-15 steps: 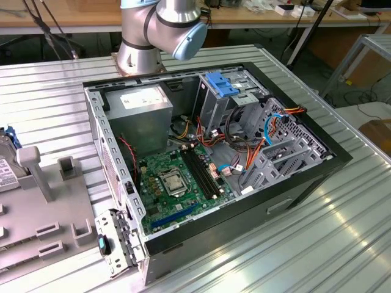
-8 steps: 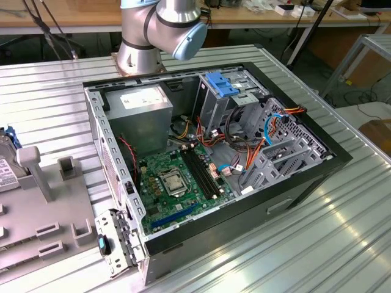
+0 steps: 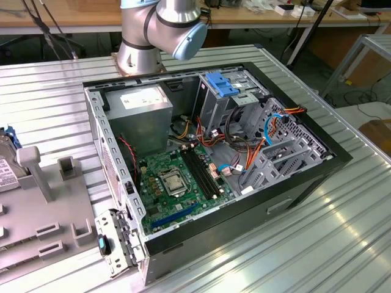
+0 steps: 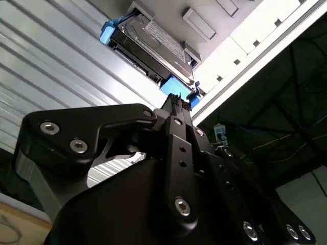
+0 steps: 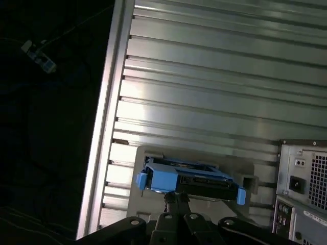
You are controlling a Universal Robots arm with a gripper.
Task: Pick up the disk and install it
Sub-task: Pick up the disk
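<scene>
Exterior view, arm: the silver-and-blue joint of the arm [image 3: 160, 27] stands at the far edge of the ribbed aluminium table [image 3: 342, 238], behind the open computer case [image 3: 287, 201].
Arm pose: in both wrist views the wrist reaches out over the table, with the gripper [image 5: 177, 200] [image 4: 176, 102] aimed straight at the disk.
Gripper state: black linkage; in the first wrist view the fingers [image 5: 172, 204] are drawn together, with nothing clasped between them.
Disk: the disk [image 5: 189, 178] [image 4: 148, 43] lies just ahead of the fingertips, standing on its long edge. It has a black-and-silver body with a blue plastic rail at each end, and its white label face shows in the second wrist view. Whether the tips touch it cannot be told.
Disk, exterior view: at the exterior view's left edge [image 3: 6, 168], well apart from the case.
Disk support: a grey fixture plate [image 5: 145, 153] [image 3: 55, 207] lies flat on the table, beneath and behind the disk as seen from the gripper.
Case, relative to gripper: beyond the disk and off to one side; its rear panel [image 5: 301, 189] faces the first wrist view.
Case contents: grey power supply [image 3: 143, 107], green motherboard [image 3: 177, 177], and a blue bracket [image 3: 221, 84] in the drive bay.
</scene>
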